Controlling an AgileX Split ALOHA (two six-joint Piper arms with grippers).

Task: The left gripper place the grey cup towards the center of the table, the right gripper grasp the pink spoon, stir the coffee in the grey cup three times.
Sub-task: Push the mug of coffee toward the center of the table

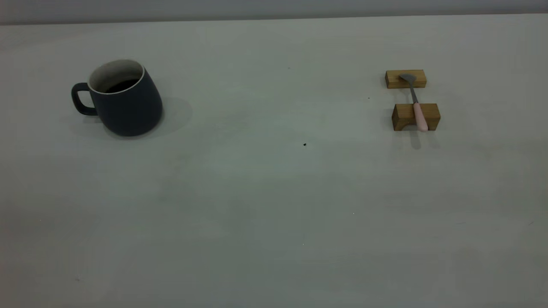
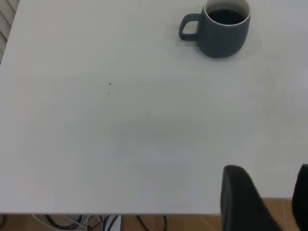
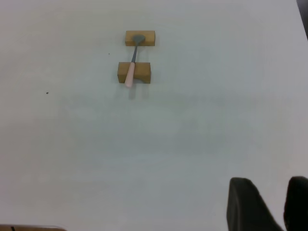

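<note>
Table: pale, matte.
Grey cup: upright, far left of the blocks, handle outward.
Coffee: dark, inside cup.
Wooden blocks: two, right side.
Pink spoon: bridging both blocks (bowl on the far one).
Left gripper: fingers apart, well short of cup.
Right gripper: fingers apart, well off the blocks.

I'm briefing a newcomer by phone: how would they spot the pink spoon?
On the pale table, look to the right side of the exterior view, far from the grey cup. Two tan wooden blocks sit there, and the pink spoon bridges them. It is the only slim item, with a pink handle and grey metal bowl.
</note>
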